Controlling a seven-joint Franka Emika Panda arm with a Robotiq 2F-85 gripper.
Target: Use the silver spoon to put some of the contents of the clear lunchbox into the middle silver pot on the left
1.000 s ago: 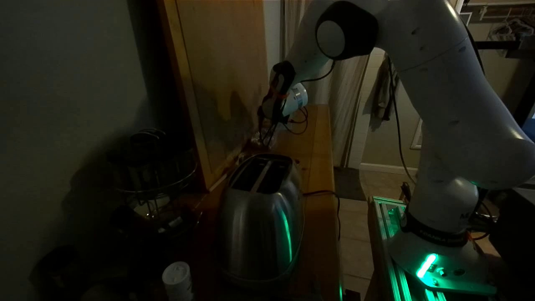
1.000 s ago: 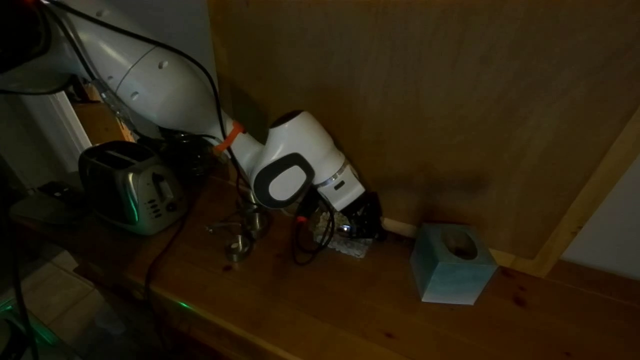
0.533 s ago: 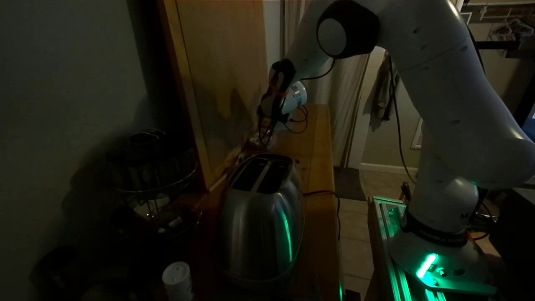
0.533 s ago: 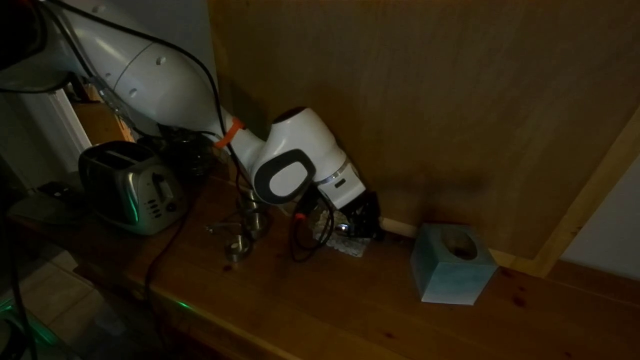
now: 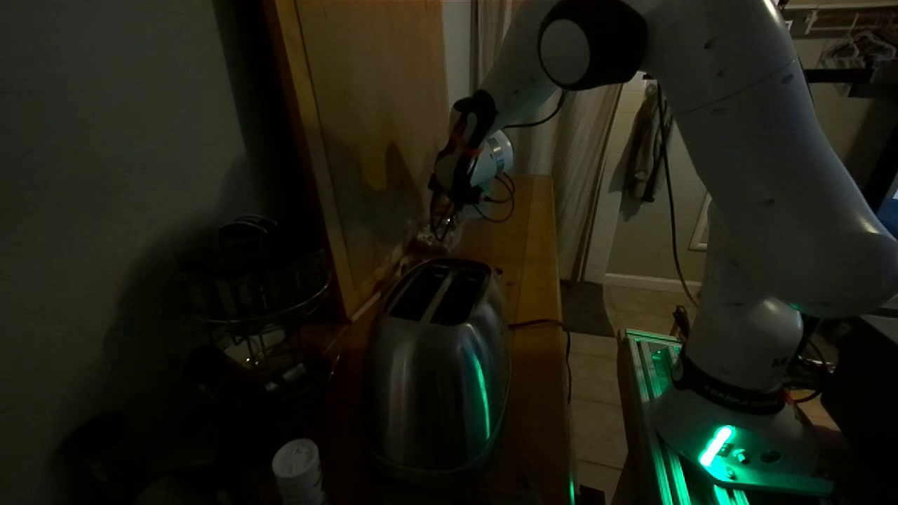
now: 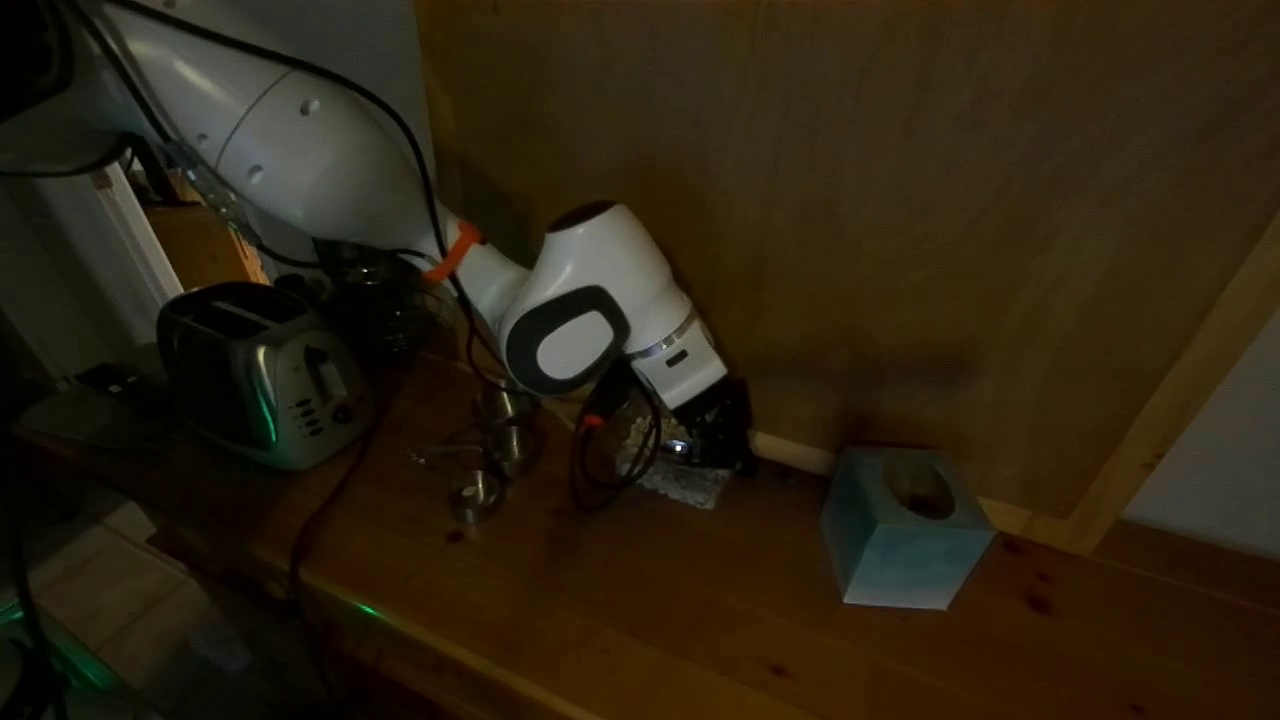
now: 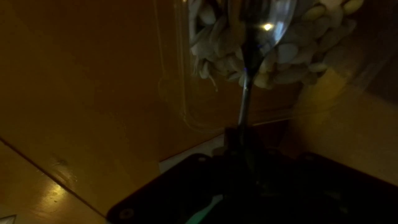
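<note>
The lunchbox [image 7: 182, 77] stands on the table [image 7: 102, 102], clear-walled and holding a heap of pale oval pieces [image 7: 287, 53]. In the wrist view the pieces lie away from its corner nearest the gripper [image 7: 241, 140], where wood shows through. The gripper is clamped on the handle of the spoon [image 7: 247, 82], and the spoon's bowl is over the heap in the lunchbox, cut by the edge of the view; I cannot tell whether it touches the pieces or carries any.

In an exterior view a row of three silver pots [image 6: 480, 510] stands to one side of the lunchbox, the middle pot [image 6: 516, 460] between its neighbours; their insides are too dark to make out. Farther from the lunchbox on that side is the toaster [image 6: 265, 375]. On the lunchbox's opposite side, near it, sits a blue box [image 6: 905, 560] with an oval hole in its top. Past the toaster, well apart from the lunchbox, is a white tub [image 5: 298, 463], contents hidden.
</note>
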